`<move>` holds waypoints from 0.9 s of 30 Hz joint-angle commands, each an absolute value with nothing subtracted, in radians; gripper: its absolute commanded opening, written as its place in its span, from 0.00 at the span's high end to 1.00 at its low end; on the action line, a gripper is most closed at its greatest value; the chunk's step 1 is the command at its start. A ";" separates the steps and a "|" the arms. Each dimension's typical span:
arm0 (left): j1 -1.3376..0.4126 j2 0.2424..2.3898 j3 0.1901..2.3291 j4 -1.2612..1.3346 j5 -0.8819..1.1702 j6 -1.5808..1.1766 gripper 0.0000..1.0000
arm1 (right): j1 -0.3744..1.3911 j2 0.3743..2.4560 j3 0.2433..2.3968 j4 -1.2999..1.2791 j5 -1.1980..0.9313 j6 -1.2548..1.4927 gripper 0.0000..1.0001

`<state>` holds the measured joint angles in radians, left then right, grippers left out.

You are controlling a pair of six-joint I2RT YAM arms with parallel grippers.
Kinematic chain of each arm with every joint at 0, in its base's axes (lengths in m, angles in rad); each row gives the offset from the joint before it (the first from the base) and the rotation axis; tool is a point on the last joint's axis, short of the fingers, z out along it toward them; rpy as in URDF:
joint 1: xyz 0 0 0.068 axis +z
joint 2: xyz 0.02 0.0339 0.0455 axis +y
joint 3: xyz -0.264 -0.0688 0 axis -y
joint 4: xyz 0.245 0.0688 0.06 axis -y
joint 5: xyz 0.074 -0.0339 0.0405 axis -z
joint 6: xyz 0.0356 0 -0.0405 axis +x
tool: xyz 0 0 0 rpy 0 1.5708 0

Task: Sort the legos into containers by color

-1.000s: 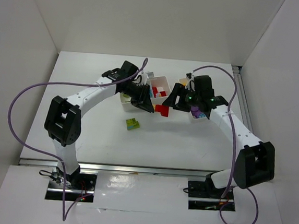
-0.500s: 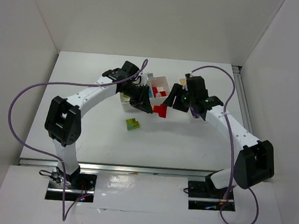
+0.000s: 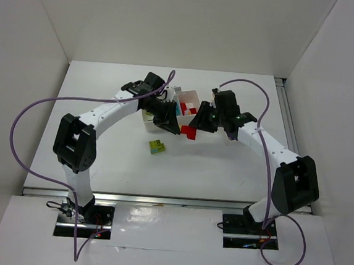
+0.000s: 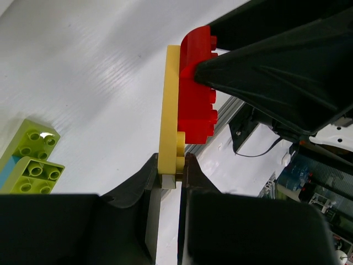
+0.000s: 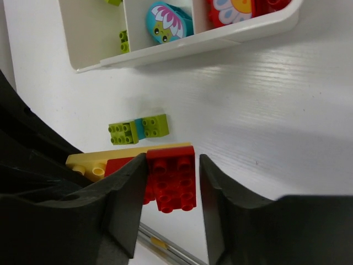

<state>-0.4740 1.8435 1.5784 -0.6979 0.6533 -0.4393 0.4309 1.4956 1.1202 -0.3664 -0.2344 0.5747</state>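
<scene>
The red brick (image 5: 171, 182) is stuck to a yellow plate (image 4: 168, 110) and sits between the right fingers (image 5: 124, 210), which flank it closely; I cannot tell if they pinch it. The left fingers (image 4: 138, 182) are clamped on the plate's end. Beyond the right fingers, lime bricks (image 5: 139, 128) lie on the table (image 5: 265, 110), and the white tray (image 5: 182, 41) is farther off.

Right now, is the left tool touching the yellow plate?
Touching. The left wrist view shows the left tool clamped on the lower end of the yellow plate, pressing it from both sides with no gap showing.
</scene>
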 commanded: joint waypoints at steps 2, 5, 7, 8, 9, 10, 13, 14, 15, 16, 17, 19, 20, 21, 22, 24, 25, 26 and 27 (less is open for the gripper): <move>-0.477 1.829 1.617 -0.701 0.686 -0.405 1.00 | 0.451 1.505 1.161 -0.325 -0.225 0.548 0.60; -0.477 1.829 1.617 -0.701 0.695 -0.405 1.00 | 0.451 1.505 1.161 -0.316 -0.225 0.539 0.69; -0.477 1.839 1.617 -0.701 0.704 -0.396 1.00 | 0.451 1.505 1.152 -0.305 -0.236 0.538 0.69; -0.477 1.839 1.617 -0.701 0.716 -0.396 1.00 | 0.451 1.505 1.152 -0.305 -0.245 0.538 0.65; -0.477 1.839 1.617 -0.701 0.716 -0.396 1.00 | 0.451 1.517 1.152 -0.305 -0.245 0.538 0.62; -0.486 1.839 1.617 -0.701 0.716 -0.396 1.00 | 0.451 1.517 1.152 -0.305 -0.245 0.538 0.60; -0.486 1.839 1.617 -0.701 0.704 -0.396 1.00 | 0.451 1.537 1.161 -0.305 -0.255 0.529 0.69; -0.486 1.839 1.626 -0.701 0.690 -0.396 1.00 | 0.451 1.537 1.161 -0.314 -0.241 0.543 0.79; -0.486 1.839 1.626 -0.701 0.680 -0.405 1.00 | 0.451 1.537 1.170 -0.324 -0.210 0.543 0.84; -0.486 1.839 1.626 -0.701 0.667 -0.405 1.00 | 0.451 1.537 1.170 -0.349 -0.193 0.543 0.88; -0.486 1.839 1.626 -0.701 0.658 -0.414 1.00 | 0.451 1.537 1.170 -0.360 -0.177 0.555 0.91; -0.486 1.839 1.626 -0.701 0.628 -0.414 1.00 | 0.428 1.494 1.129 -0.360 -0.190 0.568 0.95; -0.486 1.839 1.617 -0.701 0.615 -0.414 1.00 | 0.388 1.479 1.108 -0.341 -0.218 0.577 0.95; -0.476 1.839 1.617 -0.701 0.606 -0.423 1.00 | 0.367 1.464 1.088 -0.324 -0.259 0.577 0.95; -0.476 1.839 1.608 -0.701 0.606 -0.423 1.00 | 0.347 1.439 1.057 -0.308 -0.300 0.577 0.95; -0.465 1.848 1.608 -0.701 0.606 -0.433 1.00 | 0.313 1.416 1.037 -0.275 -0.392 0.565 0.96; -0.456 1.862 1.608 -0.710 0.606 -0.442 1.00 | 0.313 1.398 1.028 -0.275 -0.417 0.565 0.97; -0.456 1.874 1.608 -0.710 0.595 -0.442 1.00 | 0.313 1.397 1.028 -0.262 -0.451 0.565 0.97; -0.456 1.875 1.608 -0.710 0.595 -0.442 1.00 | 0.313 1.387 1.028 -0.262 -0.460 0.552 0.97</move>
<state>-0.4835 1.8511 1.5787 -0.6926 0.6205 -0.4263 0.3386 1.4498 1.0397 -0.3035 -0.3916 0.5663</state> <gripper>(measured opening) 0.220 0.430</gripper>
